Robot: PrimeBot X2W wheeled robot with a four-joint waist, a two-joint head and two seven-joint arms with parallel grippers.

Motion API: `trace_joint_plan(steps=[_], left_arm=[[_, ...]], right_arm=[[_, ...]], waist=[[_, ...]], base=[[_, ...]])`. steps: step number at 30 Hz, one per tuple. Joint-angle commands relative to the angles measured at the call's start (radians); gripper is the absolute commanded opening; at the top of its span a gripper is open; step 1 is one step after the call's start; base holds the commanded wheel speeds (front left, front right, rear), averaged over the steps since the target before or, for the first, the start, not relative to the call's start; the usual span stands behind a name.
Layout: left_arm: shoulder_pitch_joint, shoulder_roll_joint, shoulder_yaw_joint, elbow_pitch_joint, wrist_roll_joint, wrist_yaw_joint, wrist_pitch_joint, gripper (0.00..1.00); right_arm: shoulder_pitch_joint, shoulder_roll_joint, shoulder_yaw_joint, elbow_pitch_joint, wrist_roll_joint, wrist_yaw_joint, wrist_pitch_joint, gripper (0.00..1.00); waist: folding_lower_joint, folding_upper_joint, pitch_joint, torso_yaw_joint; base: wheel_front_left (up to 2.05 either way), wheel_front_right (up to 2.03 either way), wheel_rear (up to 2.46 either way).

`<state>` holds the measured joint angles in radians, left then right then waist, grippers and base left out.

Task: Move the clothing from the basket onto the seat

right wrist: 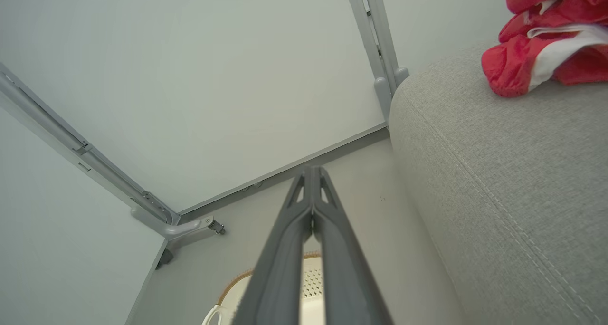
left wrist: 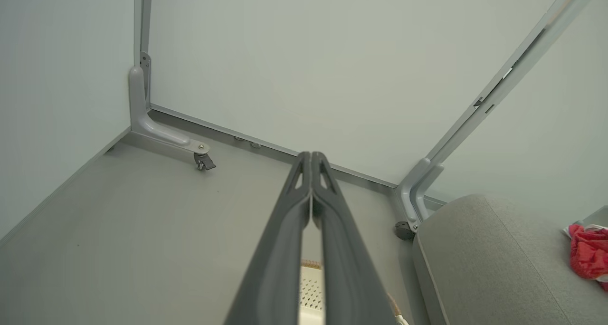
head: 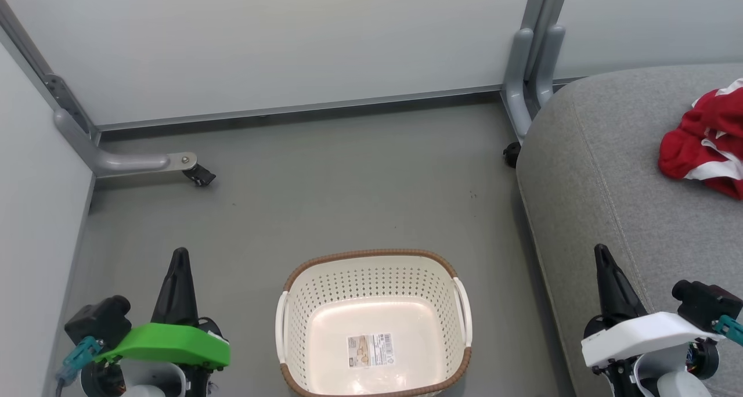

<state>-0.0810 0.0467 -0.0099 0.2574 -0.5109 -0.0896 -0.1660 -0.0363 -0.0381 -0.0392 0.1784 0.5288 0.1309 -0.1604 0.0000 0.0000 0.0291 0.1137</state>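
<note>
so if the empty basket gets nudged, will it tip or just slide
Probably slides: the basket looks like thin perforated plastic, empty but for a sticker, so likely light, and the floor looks smooth. Its wide, low shape makes tipping unlikely.

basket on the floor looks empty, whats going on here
The robot's job of moving clothing to the seat looks done. The basket stands empty on the floor, only a label sticker inside. The red and white clothing lies bunched on the grey seat. The left jaws and right jaws are shut and hold nothing, one on each side of the basket.
</note>
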Motion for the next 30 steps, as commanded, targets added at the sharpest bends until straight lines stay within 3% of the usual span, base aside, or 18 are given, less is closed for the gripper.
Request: trace_joint_plan(steps=[1, 30], left_arm=[[-0.014, 0.003, 0.008, -0.018, -0.044, -0.008, 0.008, 0.00], [-0.023, 0.004, 0.053, -0.018, -0.446, -0.021, 0.112, 0.00]], right_arm=[[-0.026, -0.006, -0.006, -0.009, 0.042, 0.000, 0.008, 0.00], [-0.047, -0.010, -0.033, 0.019, 0.439, 0.000, 0.110, 0.00]], waist=[[0.0000, 0.0000, 0.000, -0.002], [0.0000, 0.0000, -0.008, -0.033]], base=[[0.00, 0.00, 0.00], [0.00, 0.00, 0.00]])
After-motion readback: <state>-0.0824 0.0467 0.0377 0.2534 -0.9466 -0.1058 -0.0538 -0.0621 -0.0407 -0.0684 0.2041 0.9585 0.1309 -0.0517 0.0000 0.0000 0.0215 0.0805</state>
